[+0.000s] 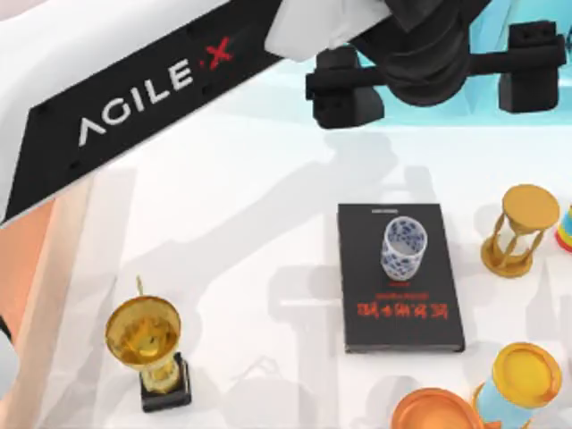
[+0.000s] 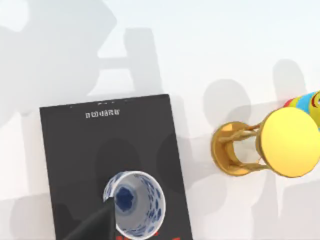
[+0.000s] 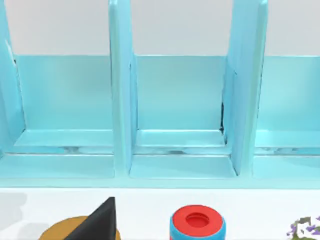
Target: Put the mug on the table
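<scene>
Left end effector (image 1: 438,76) high over the table's (image 1: 250,268) far side, beyond the book's (image 1: 399,295) far edge, fingers (image 1: 347,89) spread wide, gripping nothing. Mug (image 1: 404,248) upright on the black book, on its middle toward the far half, mouth up, apart from the end effector. Book flat on the table, right of centre, red lettering near its front edge. From the left wrist, looking straight down into the mug (image 2: 135,202), with one dark fingertip (image 2: 95,225) just beside its rim. Hourglass (image 1: 518,231) standing just right of the book; trophy (image 1: 147,349) well apart at the front left. Right end effector (image 3: 100,222) facing a light-blue shelf (image 3: 175,115); open or closed, cannot tell.
</scene>
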